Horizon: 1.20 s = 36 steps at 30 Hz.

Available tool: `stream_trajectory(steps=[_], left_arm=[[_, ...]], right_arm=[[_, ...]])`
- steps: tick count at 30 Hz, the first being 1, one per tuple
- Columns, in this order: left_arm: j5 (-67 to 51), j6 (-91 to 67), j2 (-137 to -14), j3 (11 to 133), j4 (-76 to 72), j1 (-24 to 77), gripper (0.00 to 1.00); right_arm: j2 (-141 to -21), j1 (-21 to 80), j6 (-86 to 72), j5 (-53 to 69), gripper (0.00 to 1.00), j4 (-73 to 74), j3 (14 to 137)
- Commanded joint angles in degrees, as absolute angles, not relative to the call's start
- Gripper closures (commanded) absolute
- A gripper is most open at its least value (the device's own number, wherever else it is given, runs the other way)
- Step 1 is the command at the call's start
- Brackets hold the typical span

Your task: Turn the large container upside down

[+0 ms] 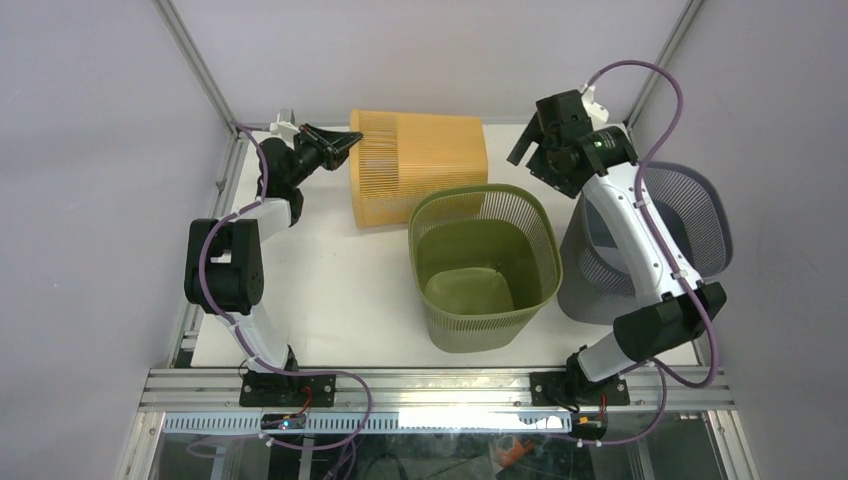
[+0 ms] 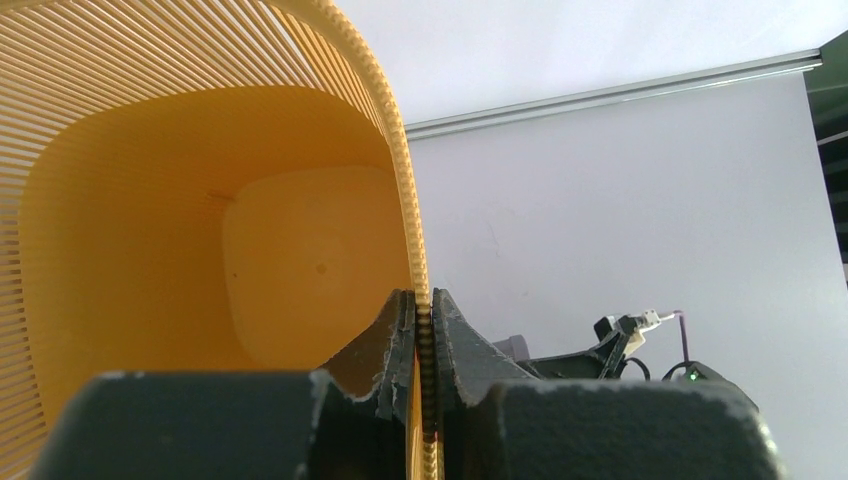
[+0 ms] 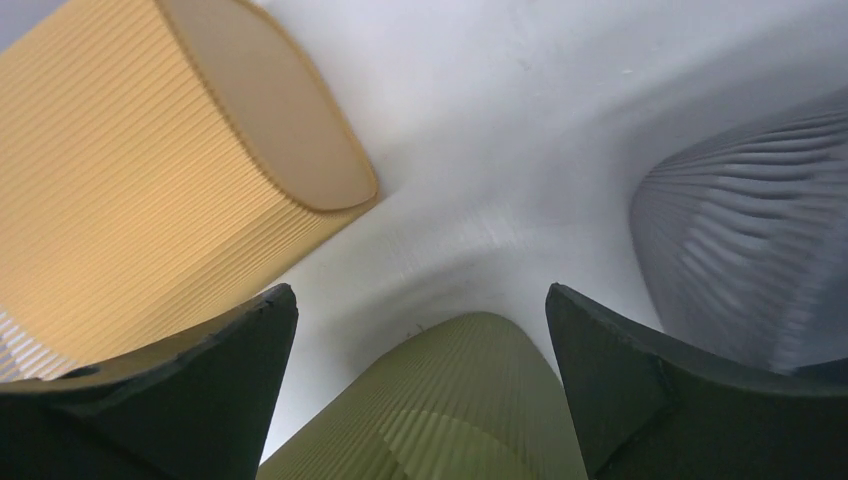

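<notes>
The large yellow slatted basket (image 1: 420, 165) lies on its side at the back of the table, its mouth to the left and its base to the right. My left gripper (image 1: 345, 143) is shut on the upper part of its rim. In the left wrist view the jaws (image 2: 422, 300) pinch the ribbed rim, with the basket's inside (image 2: 200, 220) to the left. My right gripper (image 1: 530, 135) is open and empty, raised at the back right beside the basket's base. In the right wrist view, this gripper (image 3: 420, 295) looks down past that base (image 3: 270, 110).
A green basket (image 1: 485, 265) stands upright in the middle, right in front of the yellow one; its side shows in the right wrist view (image 3: 450, 400). A grey basket (image 1: 690, 230) stands at the right behind my right arm. Frame posts and walls close in the back.
</notes>
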<state>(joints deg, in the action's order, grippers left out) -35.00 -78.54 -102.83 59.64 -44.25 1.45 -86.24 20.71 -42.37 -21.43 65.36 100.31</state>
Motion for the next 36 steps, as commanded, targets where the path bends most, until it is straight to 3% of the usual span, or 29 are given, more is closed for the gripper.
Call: stream_trajectory(steps=[1,12,28,36], left_arm=[[-34.8,-74.8,-101.5,61.5,-41.2,1.5,1.0],[-37.4,-74.3,-103.4,62.0,-39.2,1.1,1.0],[-40.2,-70.7,-105.0,64.3,-34.0,1.3,1.0],[-41.5,-67.1,-106.3,66.0,-29.7,2.9,1.0]], right_arm=[[-88.7,23.7,-40.4,-16.0,0.0,58.0,103.8],[-112.6,24.3,-33.6,-11.0,0.0,57.3,129.5],[-111.9,18.7,-35.6,20.0,0.01,36.6,112.8],[-105.2,18.8,-37.2,22.7,0.01,32.2,110.3]])
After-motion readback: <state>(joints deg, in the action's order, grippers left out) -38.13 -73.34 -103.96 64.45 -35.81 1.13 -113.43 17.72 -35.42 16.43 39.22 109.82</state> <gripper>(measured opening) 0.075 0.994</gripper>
